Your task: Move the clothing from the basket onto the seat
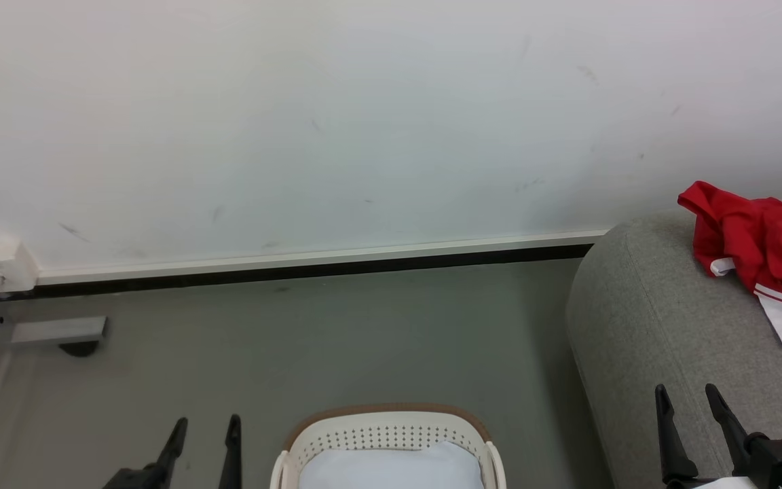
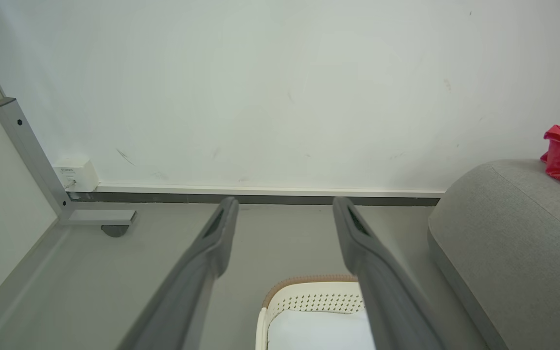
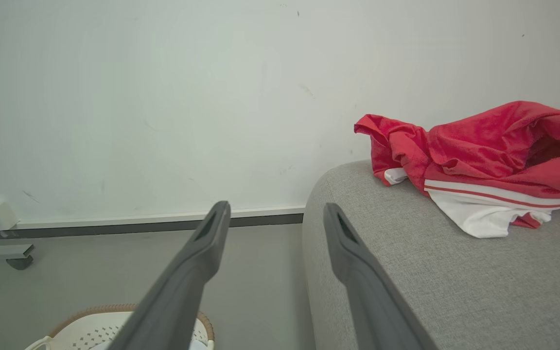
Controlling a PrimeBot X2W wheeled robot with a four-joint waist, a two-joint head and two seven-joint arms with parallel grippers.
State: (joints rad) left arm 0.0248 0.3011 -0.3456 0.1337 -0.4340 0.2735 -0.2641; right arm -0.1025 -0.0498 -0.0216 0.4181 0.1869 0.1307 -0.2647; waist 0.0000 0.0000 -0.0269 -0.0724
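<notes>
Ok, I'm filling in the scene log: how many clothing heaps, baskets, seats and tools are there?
Red clothing heap: 1
Basket: 1
Seat: 1
Tools: 2, left tool and right tool, both open
Total: 5

I can read no text here. The white wall box [image 2: 76,175], mid-left of the left wrist view, bears a label too small to decipher.
</notes>
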